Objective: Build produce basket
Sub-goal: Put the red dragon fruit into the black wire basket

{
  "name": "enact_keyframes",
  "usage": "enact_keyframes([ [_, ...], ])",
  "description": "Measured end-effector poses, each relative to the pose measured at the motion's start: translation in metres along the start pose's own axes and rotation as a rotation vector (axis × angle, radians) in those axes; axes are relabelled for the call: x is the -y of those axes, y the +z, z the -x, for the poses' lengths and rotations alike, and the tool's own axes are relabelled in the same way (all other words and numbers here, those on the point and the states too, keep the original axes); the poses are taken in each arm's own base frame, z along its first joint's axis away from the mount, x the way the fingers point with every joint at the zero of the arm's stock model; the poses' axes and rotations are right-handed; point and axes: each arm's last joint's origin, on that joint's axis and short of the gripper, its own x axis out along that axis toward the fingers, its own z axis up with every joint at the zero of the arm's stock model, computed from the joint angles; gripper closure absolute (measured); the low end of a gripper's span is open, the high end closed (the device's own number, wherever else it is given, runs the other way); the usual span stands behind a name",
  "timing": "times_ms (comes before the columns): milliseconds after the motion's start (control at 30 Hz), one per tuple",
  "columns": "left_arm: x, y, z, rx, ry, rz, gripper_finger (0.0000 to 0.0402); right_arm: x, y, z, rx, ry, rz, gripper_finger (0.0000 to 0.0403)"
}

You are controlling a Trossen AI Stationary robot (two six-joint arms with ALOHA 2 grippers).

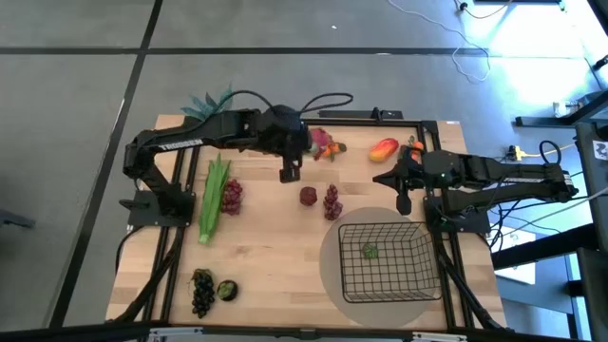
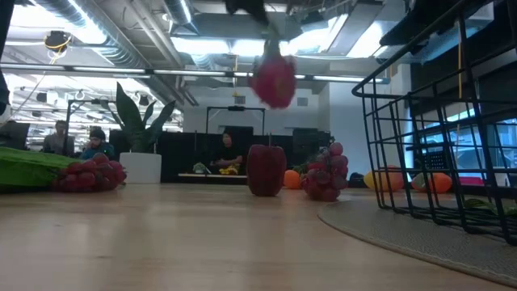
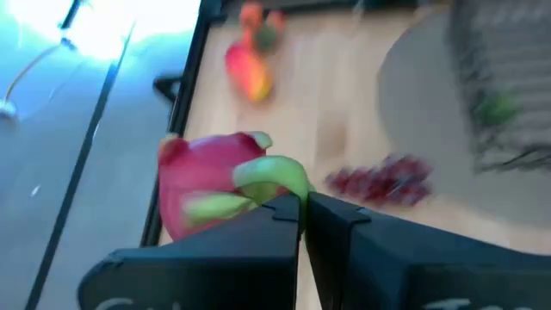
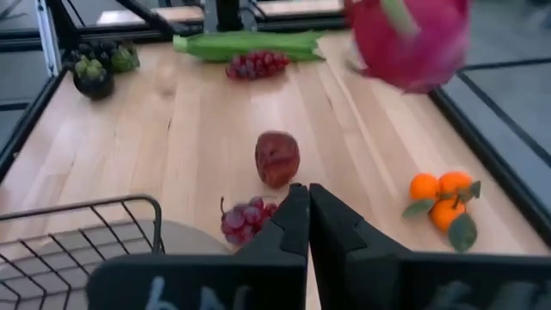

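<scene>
My left gripper (image 3: 303,205) is shut on a pink dragon fruit (image 3: 215,185), held high over the table's far middle (image 1: 321,142). The fruit also shows in the low view (image 2: 275,79) and the right wrist view (image 4: 413,39). My right gripper (image 4: 308,200) is shut and empty, above the table near the mango (image 1: 383,149) and the tangerines (image 4: 443,202). The black wire basket (image 1: 385,258) stands on a round grey mat (image 1: 332,252) with one small green piece (image 1: 369,251) inside. My left gripper pinches a green leaf tip (image 3: 274,179) of the dragon fruit between its two fingers, only at their free ends. The fingers come at a slant from the table's left. The fruit is lifted clear of the table (image 2: 275,79).
A dark red fruit (image 1: 308,196) and red grapes (image 1: 332,202) lie in the middle. A long green stalk (image 1: 214,195) and more red grapes (image 1: 232,195) lie at the left. Dark grapes (image 1: 201,290) are at the near left. A potted plant (image 1: 211,103) is at the far left.
</scene>
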Motion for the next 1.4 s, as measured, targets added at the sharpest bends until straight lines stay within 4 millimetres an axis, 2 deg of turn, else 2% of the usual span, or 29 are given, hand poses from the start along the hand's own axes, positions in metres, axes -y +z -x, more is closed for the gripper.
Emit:
enact_keyframes([
  [167,0.023,0.023,0.025,0.115,-0.061,0.061,0.0401,0.000,0.022,0.014,0.079,0.013,0.060,0.0402],
  [367,0.053,0.037,0.038,0.231,-0.143,0.103,0.0401,-0.002,0.042,0.030,0.157,0.114,0.113,0.0403],
  [600,0.088,0.046,0.048,0.316,-0.230,0.078,0.0401,-0.004,0.043,0.032,0.161,0.170,0.185,0.0403],
  [800,0.112,0.052,0.050,0.388,-0.280,0.071,0.0401,-0.009,0.040,0.034,0.148,0.356,0.226,0.0403],
  [933,0.123,0.054,0.040,0.390,-0.299,0.082,0.0401,-0.012,0.036,0.038,0.126,0.498,0.223,0.0403],
  [1133,0.142,0.055,0.005,0.388,-0.330,0.088,0.0401,-0.015,0.032,0.043,0.096,0.666,0.204,0.0403],
  [1400,0.161,0.051,-0.032,0.352,-0.414,0.141,0.0401,-0.016,0.025,0.043,0.019,0.735,0.188,0.0403],
])
